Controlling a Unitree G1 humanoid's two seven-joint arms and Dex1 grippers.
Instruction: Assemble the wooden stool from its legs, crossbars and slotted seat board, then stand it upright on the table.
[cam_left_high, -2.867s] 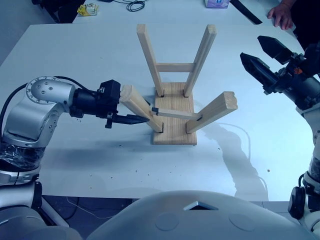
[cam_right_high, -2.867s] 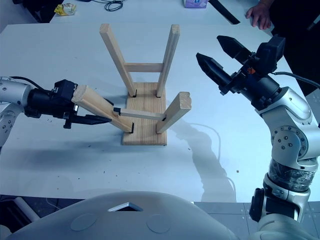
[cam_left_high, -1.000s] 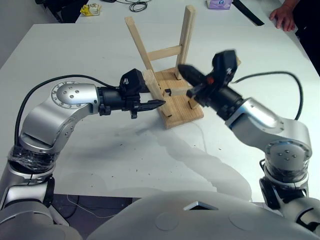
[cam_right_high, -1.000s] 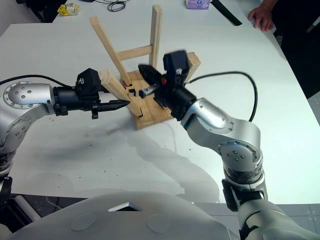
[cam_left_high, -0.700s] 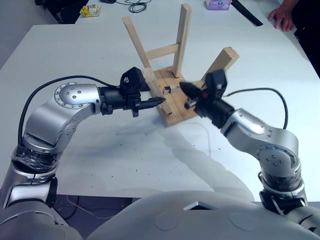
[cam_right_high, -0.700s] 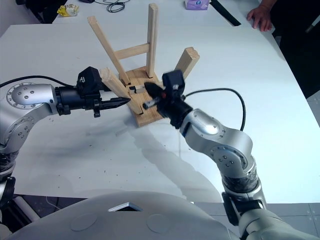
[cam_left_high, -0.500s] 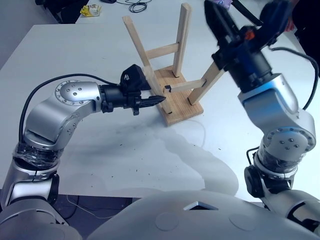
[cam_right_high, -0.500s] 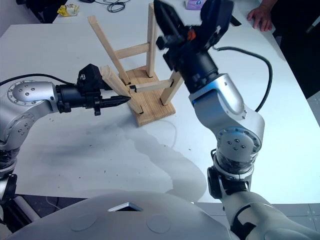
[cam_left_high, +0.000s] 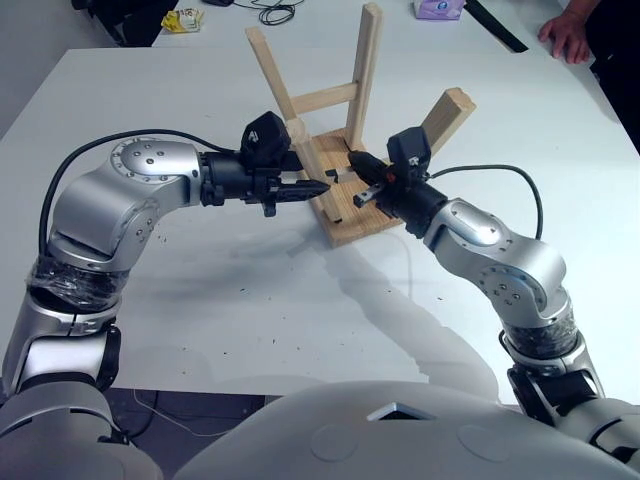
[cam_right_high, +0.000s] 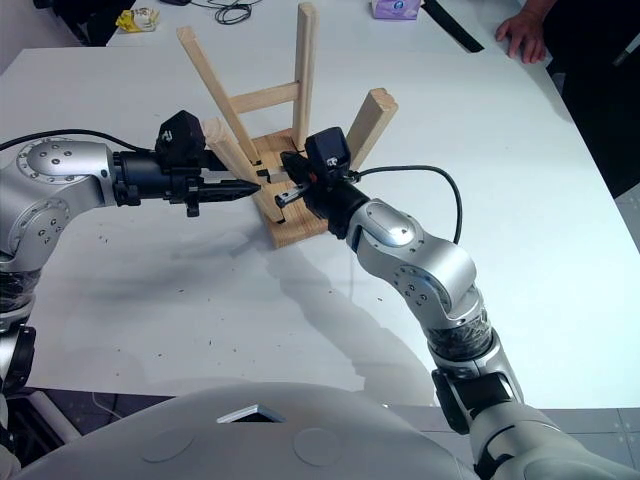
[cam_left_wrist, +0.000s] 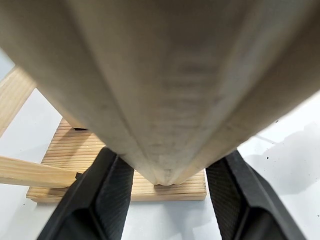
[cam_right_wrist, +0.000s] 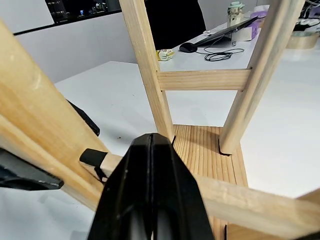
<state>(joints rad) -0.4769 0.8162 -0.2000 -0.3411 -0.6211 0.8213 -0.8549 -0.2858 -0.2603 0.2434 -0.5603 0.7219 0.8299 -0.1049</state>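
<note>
The stool stands upside down on its slotted seat board (cam_left_high: 356, 218) in mid-table. Two far legs (cam_left_high: 368, 60) rise upright, joined by a crossbar (cam_left_high: 325, 98). The near-right leg (cam_left_high: 441, 112) leans outward. My left gripper (cam_left_high: 312, 187) comes in from the left, shut on the near-left leg (cam_left_wrist: 165, 90), one finger (cam_left_wrist: 107, 200) on each side of it. My right gripper (cam_left_high: 358, 178) is shut, its tips (cam_right_wrist: 151, 145) lying over the near crossbar (cam_right_wrist: 250, 200) where it meets that leg.
A person's hand (cam_left_high: 565, 30) rests at the table's far right corner. A tissue box (cam_left_high: 435, 8), a yellow packet (cam_left_high: 180, 18) and cables lie along the far edge. Bare white table (cam_left_high: 220, 310) spreads in front of the stool.
My right arm has swung down from above the stool, and its gripper now lies on the near crossbar. The left gripper keeps its hold on the near-left leg.
</note>
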